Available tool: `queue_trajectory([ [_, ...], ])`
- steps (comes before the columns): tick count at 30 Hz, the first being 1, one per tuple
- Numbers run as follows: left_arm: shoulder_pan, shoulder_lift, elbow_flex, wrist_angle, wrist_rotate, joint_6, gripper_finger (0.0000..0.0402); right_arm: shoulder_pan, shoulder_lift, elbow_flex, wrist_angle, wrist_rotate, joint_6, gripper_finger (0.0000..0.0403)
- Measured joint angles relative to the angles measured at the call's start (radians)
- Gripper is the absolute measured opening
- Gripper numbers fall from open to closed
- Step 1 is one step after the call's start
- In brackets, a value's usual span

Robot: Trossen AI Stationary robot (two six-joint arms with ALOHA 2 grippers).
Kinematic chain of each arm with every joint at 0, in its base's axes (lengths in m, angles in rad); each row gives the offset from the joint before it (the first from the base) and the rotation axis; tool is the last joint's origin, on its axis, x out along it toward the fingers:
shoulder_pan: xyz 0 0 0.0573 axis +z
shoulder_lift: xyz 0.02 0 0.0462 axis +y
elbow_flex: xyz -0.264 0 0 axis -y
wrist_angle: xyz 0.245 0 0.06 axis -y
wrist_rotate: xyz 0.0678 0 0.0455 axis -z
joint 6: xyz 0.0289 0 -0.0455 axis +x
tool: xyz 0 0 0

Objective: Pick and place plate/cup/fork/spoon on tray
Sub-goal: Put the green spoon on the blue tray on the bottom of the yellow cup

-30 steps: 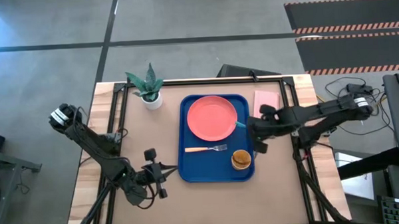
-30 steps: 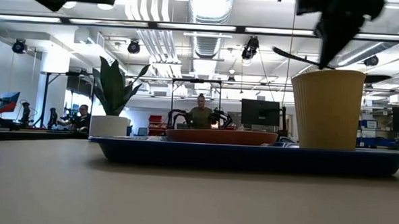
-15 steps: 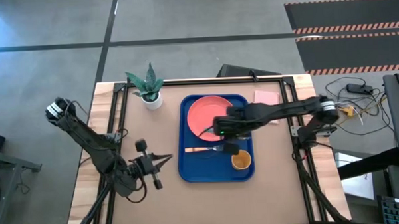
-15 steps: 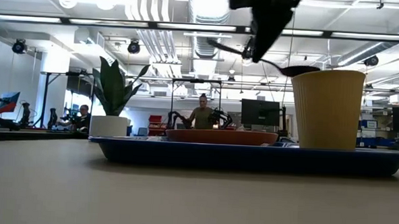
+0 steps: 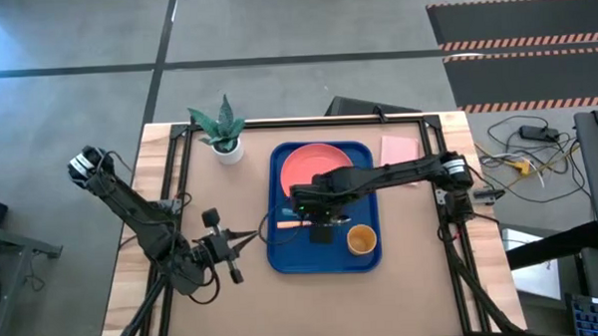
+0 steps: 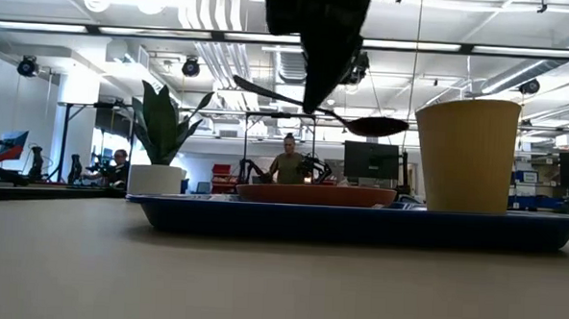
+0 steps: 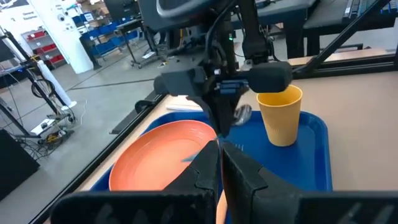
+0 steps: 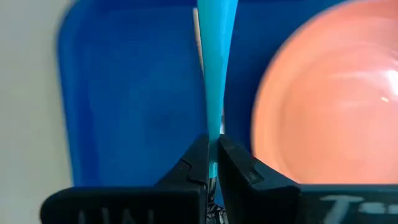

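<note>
The blue tray (image 5: 287, 250) lies mid-table and carries the coral plate (image 5: 309, 168) at its far end, the yellow cup (image 5: 360, 240) at its near right corner, and the fork, whose handle (image 5: 282, 225) shows beside my right gripper. My right gripper (image 5: 316, 222) hangs over the tray's middle, shut on the teal-handled spoon (image 6: 363, 124). In the low view the spoon is above the plate (image 6: 315, 194), left of the cup (image 6: 466, 153). My left gripper (image 5: 230, 248) is shut and empty over the table, left of the tray. My right gripper pinches the spoon's teal handle (image 8: 212, 118) between its two fingers, coming from above and pointing down, across the handle. The spoon is lifted clear of the tray, tilted, its dark bowl (image 6: 377, 127) lower toward the cup and its handle end (image 6: 240, 83) higher.
A potted plant (image 5: 222, 131) stands at the table's far left of the tray. A pale pink pad (image 5: 399, 147) lies at the far right. Bare tabletop lies left, right and near of the tray. People show in the room beyond the table (image 6: 286, 164).
My right gripper has carried the spoon from the tray's right rim toward the table's left and a little nearer, over the tray's middle. The spoon has stayed lifted and tilted. My left gripper has drawn back a little from the tray.
</note>
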Motion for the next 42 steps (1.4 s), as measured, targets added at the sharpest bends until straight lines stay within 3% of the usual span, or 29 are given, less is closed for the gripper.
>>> queue_trajectory([
  [10, 0.000, 0.000, 0.000, 0.000, 0.001, 0.000, 0.0000, 0.009, 0.078, -0.001, 0.140, -0.084, 0.003, 0.0011],
  [29, 0.000, 0.000, -0.001, -0.002, 0.011, 0.000, 0.0000, 0.046, 0.210, -0.002, 0.173, -0.078, 0.105, 0.0011],
  [36, -0.002, 0.000, -0.001, -0.001, 0.012, 0.000, 0.0000, 0.078, 0.227, -0.002, 0.170, 0.028, 0.107, 0.0011],
  [42, -0.005, 0.000, -0.001, 0.001, 0.012, 0.000, 0.0000, 0.086, 0.229, -0.003, 0.164, 0.042, 0.133, 0.0011],
])
